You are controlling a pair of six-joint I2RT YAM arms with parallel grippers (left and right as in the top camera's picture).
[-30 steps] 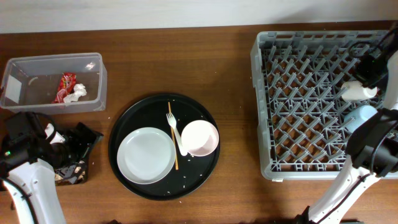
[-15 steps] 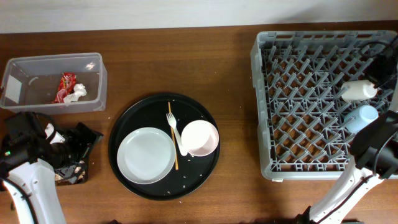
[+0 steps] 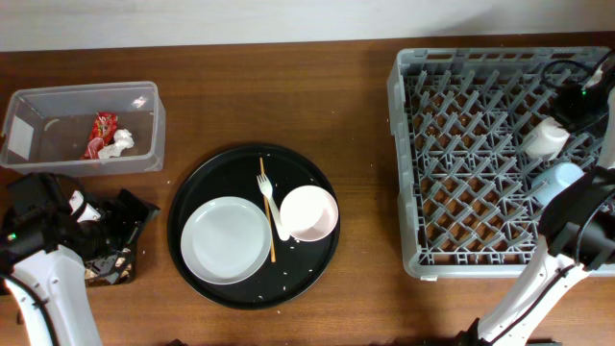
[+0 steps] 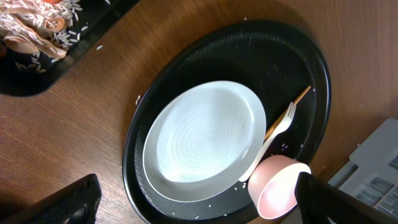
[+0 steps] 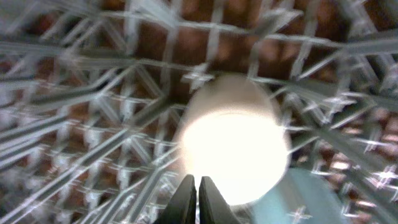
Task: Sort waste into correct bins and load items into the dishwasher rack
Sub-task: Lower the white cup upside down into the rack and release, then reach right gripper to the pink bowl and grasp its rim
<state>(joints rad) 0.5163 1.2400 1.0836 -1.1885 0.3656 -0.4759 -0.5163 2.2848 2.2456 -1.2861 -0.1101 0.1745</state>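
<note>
Rack [image 3: 500, 154] on the right holds the white cup [image 3: 550, 137] and blue cup [image 3: 560, 180]; we see plate [image 3: 226, 240], bowl [image 3: 309, 213] and fork [image 3: 272, 207] on the round tray [image 3: 207, 183], left of it; our left gripper [image 4: 198, 200] gapes wide; our right gripper [image 5: 197, 199] is pinched together, empty.

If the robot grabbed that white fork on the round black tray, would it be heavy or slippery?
Probably very light: the fork looks thin and plastic. Lying flat on the smooth round black tray, beside the plate and bowl, it might skid when nudged. It likely flexes slightly.
</note>
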